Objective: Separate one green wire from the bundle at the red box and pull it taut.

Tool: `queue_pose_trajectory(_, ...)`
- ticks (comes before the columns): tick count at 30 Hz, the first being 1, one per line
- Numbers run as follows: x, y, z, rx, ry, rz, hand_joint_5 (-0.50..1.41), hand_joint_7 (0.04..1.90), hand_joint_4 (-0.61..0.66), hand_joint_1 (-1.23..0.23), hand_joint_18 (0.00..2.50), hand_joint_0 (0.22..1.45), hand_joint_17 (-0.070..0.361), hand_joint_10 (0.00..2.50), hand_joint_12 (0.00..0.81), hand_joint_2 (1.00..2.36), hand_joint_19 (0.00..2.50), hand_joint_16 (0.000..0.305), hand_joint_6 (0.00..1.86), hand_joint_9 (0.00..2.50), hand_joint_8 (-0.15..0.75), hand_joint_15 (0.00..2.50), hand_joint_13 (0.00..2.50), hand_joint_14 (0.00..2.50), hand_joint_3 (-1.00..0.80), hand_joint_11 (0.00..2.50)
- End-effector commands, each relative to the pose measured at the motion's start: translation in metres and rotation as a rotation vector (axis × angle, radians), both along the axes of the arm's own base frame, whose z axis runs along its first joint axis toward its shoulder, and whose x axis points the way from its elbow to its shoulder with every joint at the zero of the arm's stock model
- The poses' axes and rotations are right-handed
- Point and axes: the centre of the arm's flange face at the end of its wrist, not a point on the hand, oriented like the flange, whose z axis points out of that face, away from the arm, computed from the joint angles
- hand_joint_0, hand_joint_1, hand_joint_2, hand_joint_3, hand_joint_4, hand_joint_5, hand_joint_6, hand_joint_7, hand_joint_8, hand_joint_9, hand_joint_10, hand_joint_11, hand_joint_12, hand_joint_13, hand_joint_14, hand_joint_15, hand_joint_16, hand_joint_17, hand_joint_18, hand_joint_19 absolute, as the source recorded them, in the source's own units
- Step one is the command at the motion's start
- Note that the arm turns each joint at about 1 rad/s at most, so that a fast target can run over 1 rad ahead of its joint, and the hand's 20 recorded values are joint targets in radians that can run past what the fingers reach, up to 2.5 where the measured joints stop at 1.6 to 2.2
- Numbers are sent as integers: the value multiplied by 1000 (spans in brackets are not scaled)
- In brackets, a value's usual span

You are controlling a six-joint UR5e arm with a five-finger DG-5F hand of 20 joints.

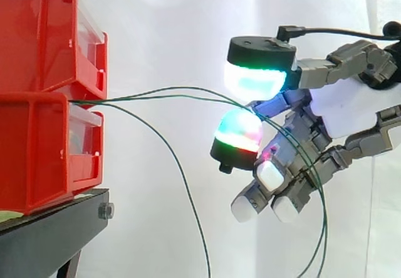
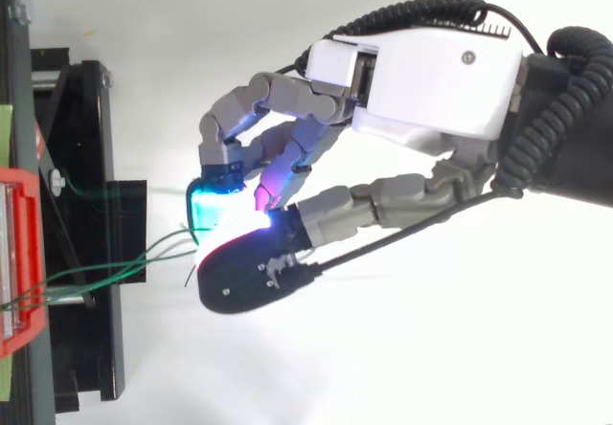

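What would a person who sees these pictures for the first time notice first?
First the hand at the right of the side view, its glowing pads still apart, with green wires between them. Next the stacked red bins at the left, from which the wires arc across to the hand. One loose wire droops away below the others.

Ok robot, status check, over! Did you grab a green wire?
Hand not yet pinching two thin green wires between glowing pads. Wires slack, not taut yet. Third green wire hangs loose from red plastic bins. Nothing blocking.
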Motion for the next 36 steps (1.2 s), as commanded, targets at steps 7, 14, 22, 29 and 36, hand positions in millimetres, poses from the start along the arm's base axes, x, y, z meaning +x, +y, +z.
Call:
queue_pose_trajectory(7,0,-1,1,4,-3,-2,-130,1095,104,-636,584,579,113,13,320,1012,530,50,893,1042,262,259,643,10,-329,363)
queue_pose_trajectory(14,-1,-2,0,3,2,-4,-139,1051,110,-716,576,586,113,12,321,1013,529,50,903,1026,257,261,642,10,-290,381)
queue_pose_trajectory(22,0,-1,-1,3,3,-1,-143,1021,120,-739,583,592,114,12,318,1010,528,50,904,1016,258,258,642,10,-365,381)
queue_pose_trajectory(29,0,-2,0,4,0,-2,-144,1026,107,-746,588,596,113,15,318,1011,527,50,904,1012,256,264,644,12,-349,379)
queue_pose_trajectory(36,0,-2,0,0,1,-3,-143,1022,88,-758,591,605,113,12,316,1011,520,50,905,1012,256,266,645,11,-349,382)
